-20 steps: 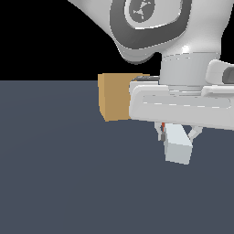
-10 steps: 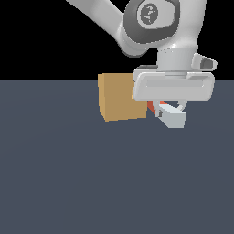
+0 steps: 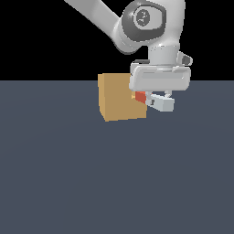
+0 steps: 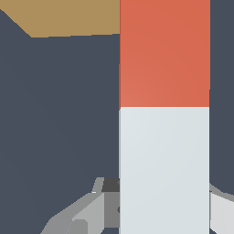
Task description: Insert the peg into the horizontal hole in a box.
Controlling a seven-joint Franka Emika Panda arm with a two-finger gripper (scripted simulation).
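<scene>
The tan box [image 3: 119, 97] stands on the dark grey floor in the exterior view. The peg [image 3: 155, 101] is held level in my gripper [image 3: 154, 99]. Its orange-red half [image 3: 140, 97] points at the box's side face and its tip is still short of that face; the white half [image 3: 163, 104] sticks out on the exterior view's right. The hole itself is hidden but for its left edge. In the wrist view the peg [image 4: 164, 114] fills the middle, orange-red end toward the box [image 4: 68, 16], with my fingers [image 4: 87, 212] shut on the white half.
The dark grey floor [image 3: 114, 178] spreads all around the box. My arm's white links [image 3: 137, 23] hang above the box and the peg.
My gripper has carried the peg up and toward the box, from the exterior view's right. The peg has turned level and its orange-red end has come near the box's face.
</scene>
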